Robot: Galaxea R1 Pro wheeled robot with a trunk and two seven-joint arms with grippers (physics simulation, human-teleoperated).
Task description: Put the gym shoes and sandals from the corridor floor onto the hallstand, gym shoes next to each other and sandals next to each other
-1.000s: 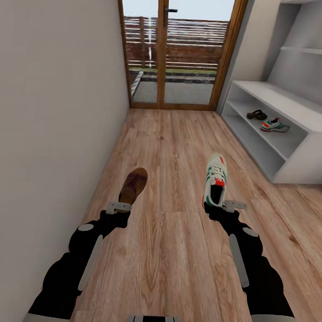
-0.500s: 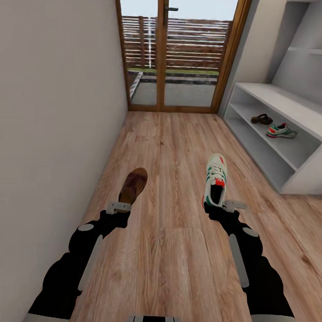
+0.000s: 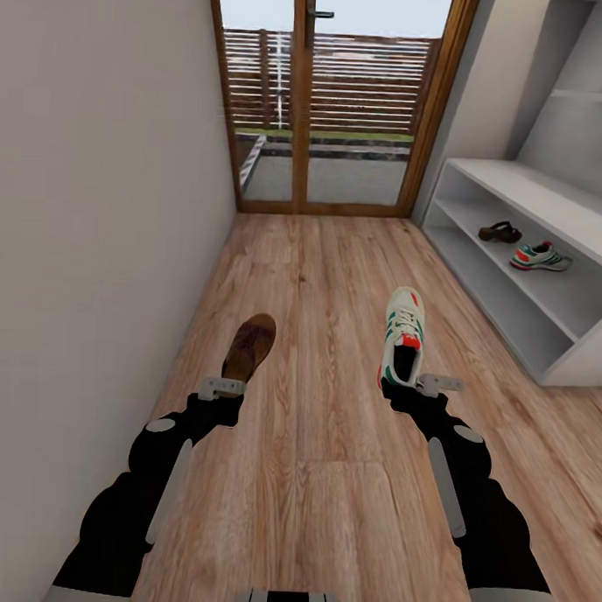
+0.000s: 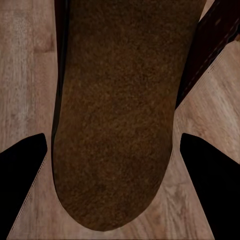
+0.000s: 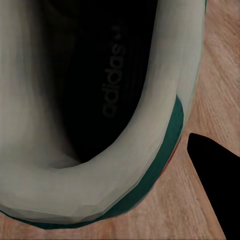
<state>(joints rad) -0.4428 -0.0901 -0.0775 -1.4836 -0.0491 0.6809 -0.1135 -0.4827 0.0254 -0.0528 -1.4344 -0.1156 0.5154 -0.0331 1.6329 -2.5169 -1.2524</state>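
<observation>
**Two shoes carried, rack ahead to the right**

At the left, a dark brown leather sandal with a tan footbed (image 3: 249,349) is held out in front of the left gripper (image 3: 221,388), heel toward the claw, long axis pointing up the corridor. In the left wrist view the sandal's sole (image 4: 117,115) lies between the two dark fingertips (image 4: 22,175); the claw appears to be clamped on the heel, though the contact itself is hidden.

At the right, a white lace-up gym shoe with green stripes and red-orange accents (image 3: 401,334) is carried heel-first by the right gripper (image 3: 427,384), toe also pointing ahead. In the right wrist view the shoe's heel collar (image 5: 100,200) sits close to one dark finger (image 5: 215,170), with a narrow strip of floor between, though the claw is judged closed on the heel rim.

Farther right stands the light grey shoe rack with open shelves (image 3: 546,299). On its shelf a second brown sandal (image 3: 500,231) and a second gym shoe (image 3: 541,256) are already set, just beside each other. The rack therefore lies ahead and right of both claws, nearer the right arm.

The light brown wood-plank floor (image 3: 328,477) is open between robot and rack. A wooden-framed glass door (image 3: 332,101) closes the corridor's end.
</observation>
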